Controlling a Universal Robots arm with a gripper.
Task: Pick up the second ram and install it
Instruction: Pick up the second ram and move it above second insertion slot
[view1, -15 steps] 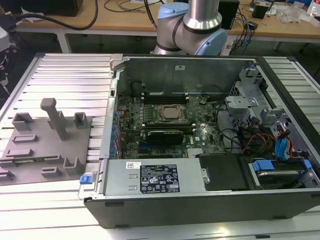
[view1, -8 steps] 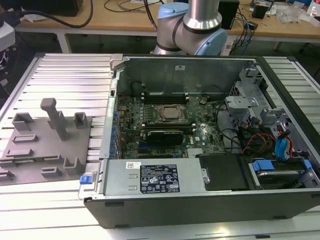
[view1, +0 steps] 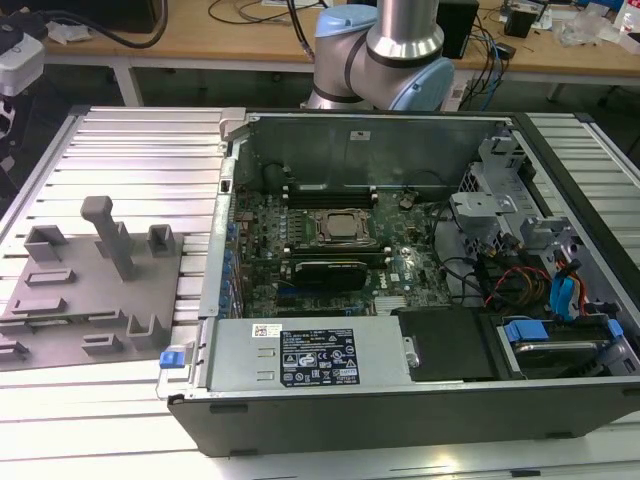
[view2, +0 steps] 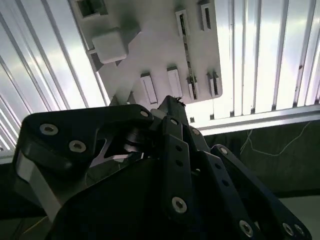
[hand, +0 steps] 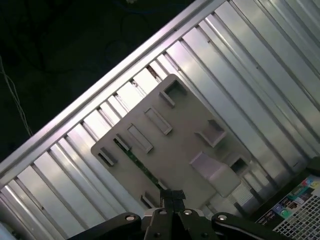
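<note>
My gripper (hand: 172, 194) hangs high above the grey holder plate (hand: 185, 135), its fingertips (view2: 171, 103) pressed together with nothing between them. The second ram (hand: 136, 162) is a thin greenish strip standing on edge in the plate's holders. In the second wrist view the ram (view2: 188, 60) shows as a narrow dark line between the holder blocks, just beyond my fingertips. The holder plate (view1: 70, 310) lies on the ribbed table at the exterior view's left. The open computer case (view1: 400, 250) holds black memory slots (view1: 330, 190) beside the processor socket (view1: 335, 228).
A tall grey post (view1: 112, 238) and several holder blocks rise from the plate. The arm's base (view1: 385, 50) stands behind the case. Cables and drive bays (view1: 540, 270) crowd the case at the exterior view's right. The ribbed aluminium table (view1: 130, 150) surrounds everything.
</note>
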